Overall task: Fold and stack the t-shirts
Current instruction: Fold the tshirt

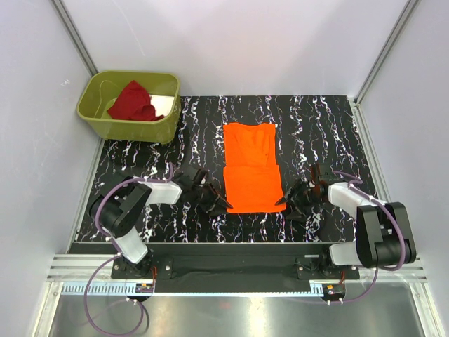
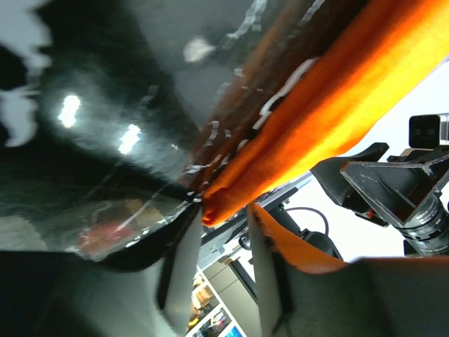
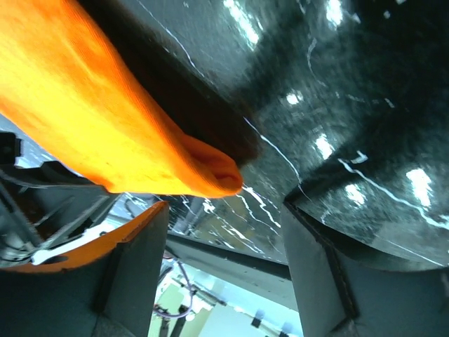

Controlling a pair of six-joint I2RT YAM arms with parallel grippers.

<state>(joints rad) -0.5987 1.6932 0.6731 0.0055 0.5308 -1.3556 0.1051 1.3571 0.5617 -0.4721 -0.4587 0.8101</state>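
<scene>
The bright orange t-shirt (image 1: 252, 168) lies flat on the black marbled table, folded into a long strip. My left gripper (image 1: 223, 203) is low at its near-left corner, open. In the left wrist view the orange corner (image 2: 217, 203) sits just at the tips of the open left gripper (image 2: 224, 228), not clamped. My right gripper (image 1: 284, 202) is low at the near-right corner, open. In the right wrist view the orange corner (image 3: 210, 172) lies just beyond the open right gripper (image 3: 224, 217). The dark red t-shirt (image 1: 133, 102) lies crumpled in the bin.
The olive-green plastic bin (image 1: 95, 116) stands at the back left, partly off the table. White walls and metal frame posts close in the sides and back. The black marbled table (image 1: 323, 126) runs to the right of the shirt.
</scene>
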